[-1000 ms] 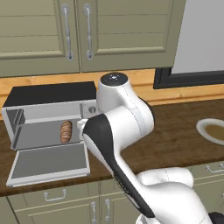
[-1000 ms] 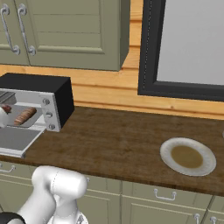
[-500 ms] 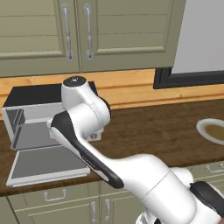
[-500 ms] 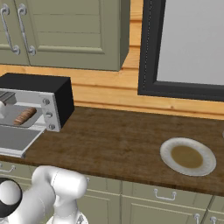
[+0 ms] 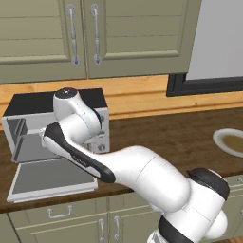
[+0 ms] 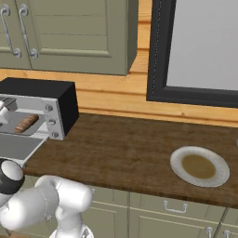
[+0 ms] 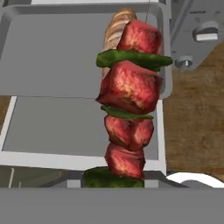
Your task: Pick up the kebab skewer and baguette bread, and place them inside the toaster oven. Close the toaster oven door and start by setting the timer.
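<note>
- currently the kebab skewer is clamped in the closed gripper, standing along the hand view in front of the toaster oven.
- the toaster oven door hangs open, lying flat in front of the toaster oven on the counter.
- the baguette bread lies inside the toaster oven, behind the skewer in the hand view.
- a plate sits on the counter, well apart from the toaster oven.

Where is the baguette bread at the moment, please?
The baguette bread lies inside the open toaster oven; in the hand view it sits just behind the kebab skewer.
</note>
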